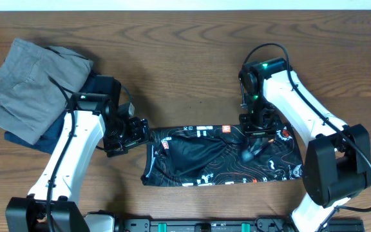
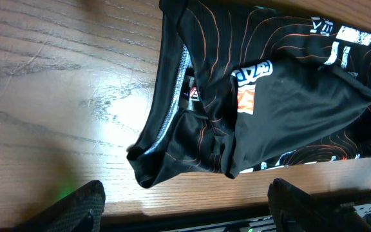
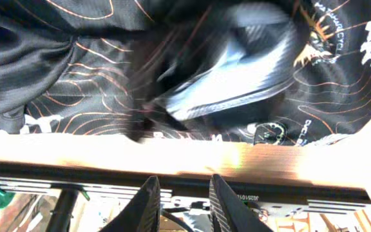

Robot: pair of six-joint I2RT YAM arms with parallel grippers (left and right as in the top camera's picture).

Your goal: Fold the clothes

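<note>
Wide-spread black fingers [image 2: 76, 206] of the left gripper [image 1: 137, 132] filled the bottom corners of its wrist view, jaws well apart and nothing between them. They hung well above the wooden table [image 1: 185, 58] at the left end of the jersey.

Over at the far left lay a rumpled grey garment [image 1: 24, 84], resting on top of a navy garment [image 1: 28, 138] that showed around its edges, well apart from the action.

On to the centre: the black jersey [image 1: 205, 154] lay near the front edge of the table, stretched left to right as a long band between the two grippers. Thin orange contour lines ran across it. Its left end was bunched, with a stitched hem curling up, and an orange-white logo [image 2: 247, 90] showed on a fold there. White lettering ran along the far edge, and a round badge [image 1: 296, 171] sat at the right end.

And the right gripper [image 1: 248, 153] was above the jersey, right of its middle, over a raised fold. Its wrist view was blurred, but the two fingers [image 3: 150, 200] stood a little apart with no cloth seen between them. Along the near edge ran a black rail [image 1: 192, 225].
</note>
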